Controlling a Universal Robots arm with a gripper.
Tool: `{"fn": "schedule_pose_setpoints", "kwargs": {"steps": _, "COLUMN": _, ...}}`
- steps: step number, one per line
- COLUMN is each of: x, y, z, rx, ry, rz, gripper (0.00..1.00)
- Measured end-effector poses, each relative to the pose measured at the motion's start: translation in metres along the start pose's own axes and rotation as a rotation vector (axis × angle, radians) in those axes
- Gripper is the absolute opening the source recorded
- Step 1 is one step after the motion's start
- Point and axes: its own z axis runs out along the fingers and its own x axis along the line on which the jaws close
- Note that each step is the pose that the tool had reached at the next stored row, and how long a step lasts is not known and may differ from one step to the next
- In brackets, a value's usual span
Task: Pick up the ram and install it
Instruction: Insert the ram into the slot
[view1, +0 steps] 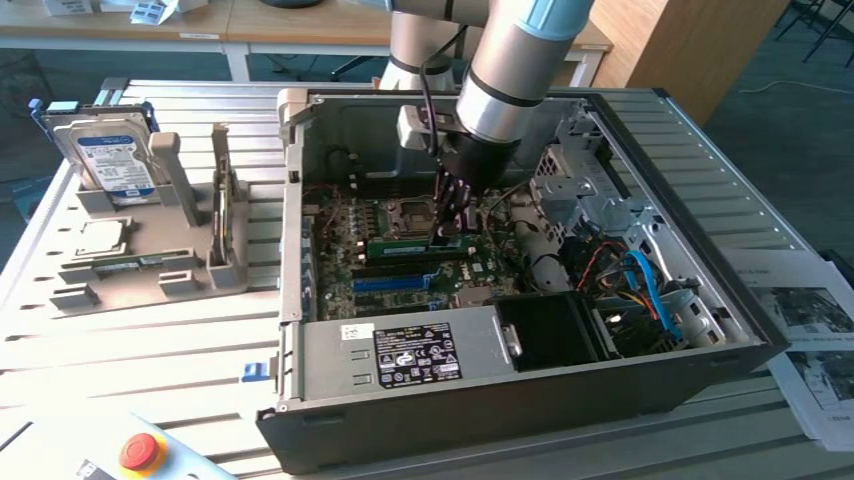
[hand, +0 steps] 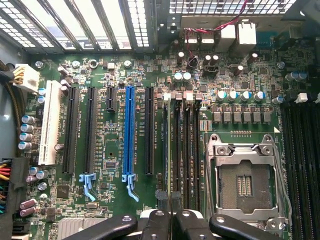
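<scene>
A ribbed metal table holds an open computer case. The arm reaches down into it. The gripper is almost closed, its fingers pinched on the ram, which stands on edge on the motherboard, at nine o'clock from the empty socket. In the exterior view, a grey rack sits at nine o'clock from the case, papers at four o'clock and a red button at seven. Wooden desks and blue-grey floor lie at twelve.
</scene>
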Motion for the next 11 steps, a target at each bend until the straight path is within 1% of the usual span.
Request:
{"fn": "schedule_pose_setpoints", "kwargs": {"steps": 3, "x": 0.0001, "y": 0.0001, "z": -0.0004, "rx": -0.0003, "ry": -0.0002, "rz": 0.0, "gripper": 0.12}}
{"fn": "schedule_pose_setpoints", "kwargs": {"steps": 7, "x": 0.0005, "y": 0.0009, "z": -0.0063, "rx": -0.0061, "ry": 0.0002, "rz": 0.0, "gripper": 0.12}}
{"fn": "schedule_pose_setpoints", "kwargs": {"steps": 11, "x": 0.0005, "y": 0.0009, "z": -0.007, "rx": -0.0067, "ry": -0.0001, "rz": 0.0, "gripper": 0.12}}
